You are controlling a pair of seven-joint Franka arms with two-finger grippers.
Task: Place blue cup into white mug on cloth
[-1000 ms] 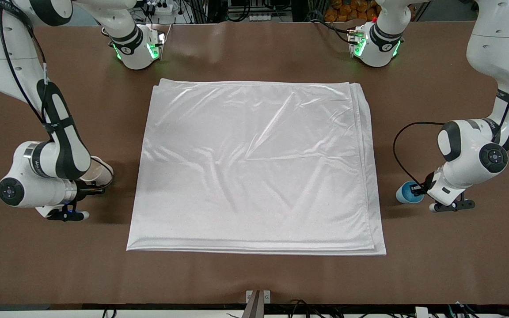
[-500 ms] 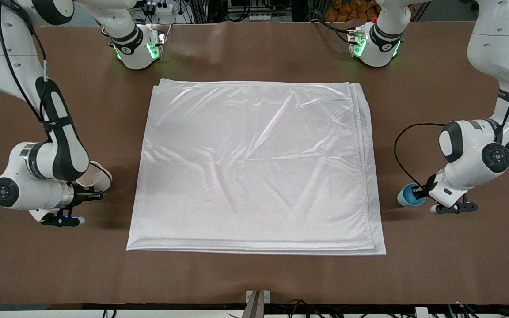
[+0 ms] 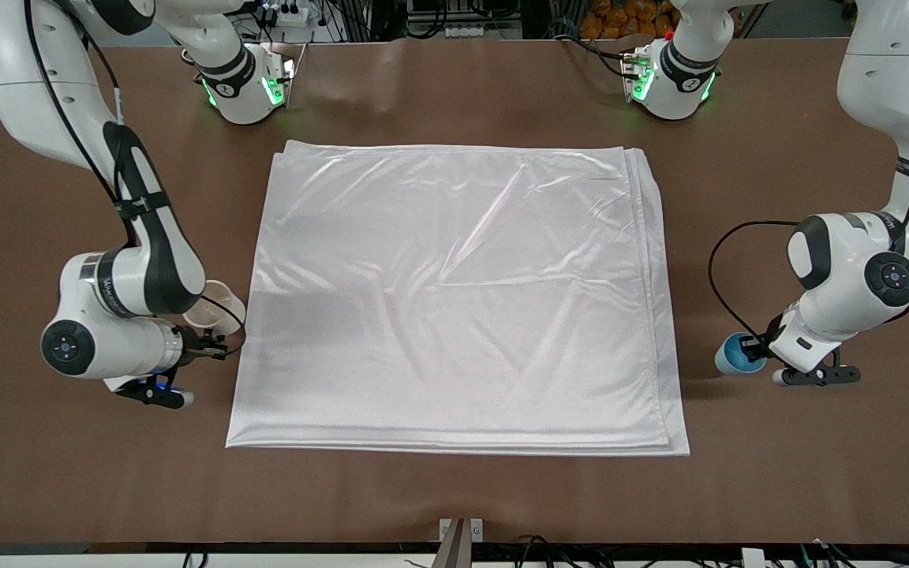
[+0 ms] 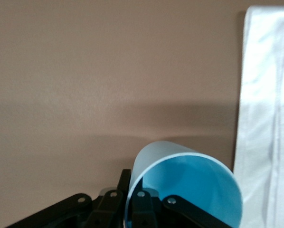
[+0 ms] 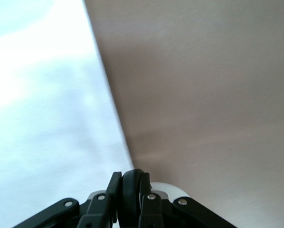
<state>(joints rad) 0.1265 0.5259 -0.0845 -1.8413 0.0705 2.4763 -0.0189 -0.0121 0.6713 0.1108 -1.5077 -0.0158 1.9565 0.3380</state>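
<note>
Gripping white mug (image 3: 214,305) in right hand (image 3: 203,347); left hand (image 3: 753,347) clamps blue cup (image 3: 735,354).

Bright overhead; cloth (image 3: 454,300) glare.

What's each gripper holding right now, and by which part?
Left gripper pinches the blue cup by its rim; right gripper grips the white mug by its handle.

left hand (image 3: 748,349): closed, low | right hand (image 3: 210,345): closed, raised
</note>
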